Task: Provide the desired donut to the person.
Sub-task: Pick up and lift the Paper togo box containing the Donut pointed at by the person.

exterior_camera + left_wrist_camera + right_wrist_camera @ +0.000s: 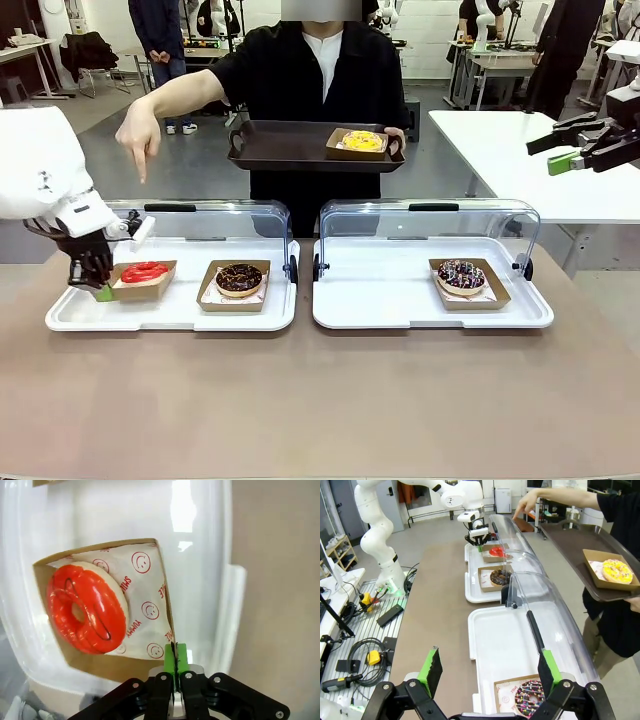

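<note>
Red donut (144, 271): sat in its card tray (100, 666), counter's (320, 400) left end.
Handling: we judged it light, sticky-glazed (so lift the card tray).
Left end effector (175, 656): clamped on the card tray's corner.
Right end effector (556, 152): wide, empty.

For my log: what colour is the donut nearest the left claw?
The donut is red; left wrist view.

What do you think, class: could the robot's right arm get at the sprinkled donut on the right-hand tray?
Probably yes. The clear lid is swung up behind the tray, leaving the sprinkled donut uncovered, and the right jaws stand open and empty, off to its side.
</note>
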Robot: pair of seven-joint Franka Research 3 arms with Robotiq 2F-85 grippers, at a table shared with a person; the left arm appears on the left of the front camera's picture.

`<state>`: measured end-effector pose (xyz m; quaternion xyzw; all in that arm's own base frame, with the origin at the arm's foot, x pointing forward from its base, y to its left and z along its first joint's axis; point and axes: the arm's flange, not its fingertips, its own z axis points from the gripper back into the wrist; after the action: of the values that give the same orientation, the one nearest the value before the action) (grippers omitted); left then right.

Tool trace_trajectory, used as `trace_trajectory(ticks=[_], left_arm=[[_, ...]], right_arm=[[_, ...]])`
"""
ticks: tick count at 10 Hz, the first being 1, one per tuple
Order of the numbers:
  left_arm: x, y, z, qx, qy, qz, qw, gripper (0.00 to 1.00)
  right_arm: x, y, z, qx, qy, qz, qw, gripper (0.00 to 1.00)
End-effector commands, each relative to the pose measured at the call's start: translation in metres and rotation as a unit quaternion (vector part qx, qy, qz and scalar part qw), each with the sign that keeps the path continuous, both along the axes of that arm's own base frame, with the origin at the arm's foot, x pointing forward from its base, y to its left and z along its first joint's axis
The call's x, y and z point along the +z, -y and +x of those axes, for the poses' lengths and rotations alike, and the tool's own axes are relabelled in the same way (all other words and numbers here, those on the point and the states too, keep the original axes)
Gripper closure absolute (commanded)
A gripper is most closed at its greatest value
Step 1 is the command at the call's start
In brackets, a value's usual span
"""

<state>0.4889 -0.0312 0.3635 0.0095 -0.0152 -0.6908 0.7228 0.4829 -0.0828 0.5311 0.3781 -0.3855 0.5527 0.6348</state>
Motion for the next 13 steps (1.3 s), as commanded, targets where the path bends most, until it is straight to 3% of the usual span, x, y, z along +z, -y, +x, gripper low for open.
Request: trace_trajectory(ticks=[1, 3, 5, 7, 10, 13], left_arm=[[0.053, -0.008, -0.052, -0.031, -0.005, 0.021, 0.999, 1.0], [0.097, -0.013, -0.095, -0.042, -0.025, 0.016, 0.999, 1.0], [0.133, -0.013, -0.125, -0.036, -0.011, 0.018, 0.999, 1.0], [0.176, -0.012, -0.137, -0.014, 0.01, 0.021, 1.0, 1.0], [0.243, -0.01, -0.122, 0.021, 0.052, 0.013, 0.998, 1.0], [0.27, -0.011, -0.091, 0.029, 0.055, 0.004, 0.998, 1.0]], right_arm=[[0.001, -0.002, -0.001, 0.002, -0.002, 0.002, 1.0, 0.0], [0.001, -0.002, -0.001, 0.002, -0.002, 0.002, 1.0, 0.0], [0.001, -0.002, -0.001, 0.002, -0.002, 0.002, 1.0, 0.0], [0.001, -0.002, -0.001, 0.002, -0.002, 0.002, 1.0, 0.0], [0.001, -0.002, -0.001, 0.002, -0.002, 0.002, 1.0, 0.0], [0.001, -0.002, -0.001, 0.002, -0.002, 0.002, 1.0, 0.0]])
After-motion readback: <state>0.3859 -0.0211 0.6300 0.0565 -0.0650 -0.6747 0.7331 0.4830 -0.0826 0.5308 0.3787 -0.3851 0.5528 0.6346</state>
